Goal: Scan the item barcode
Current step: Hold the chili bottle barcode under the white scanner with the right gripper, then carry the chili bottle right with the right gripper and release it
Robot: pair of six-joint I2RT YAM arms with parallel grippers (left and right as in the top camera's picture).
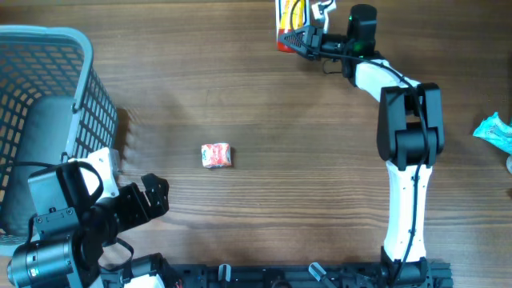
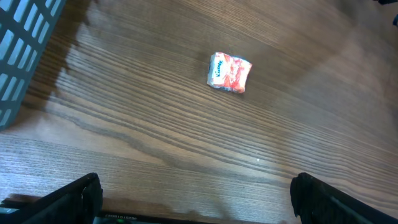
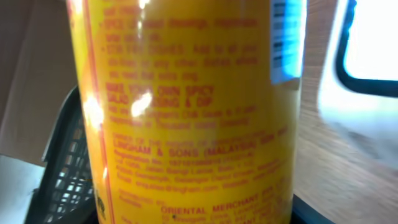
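A: Nearest?
B: The left gripper [image 2: 196,196] stands wide open above the table [image 1: 280,120], holding nothing; a basket [image 1: 48,32] beside it; a red packet [image 1: 216,155] farther out.
A: Farthest?
B: The right gripper [image 1: 302,40] grasps the yellow bottle [image 3: 186,112] at the far edge; its label faces the wrist camera.

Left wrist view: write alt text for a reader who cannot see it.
A small red-and-white snack packet lies on a wooden table, above centre. Part of a grey basket shows top left; the open left gripper frames the bottom edge.
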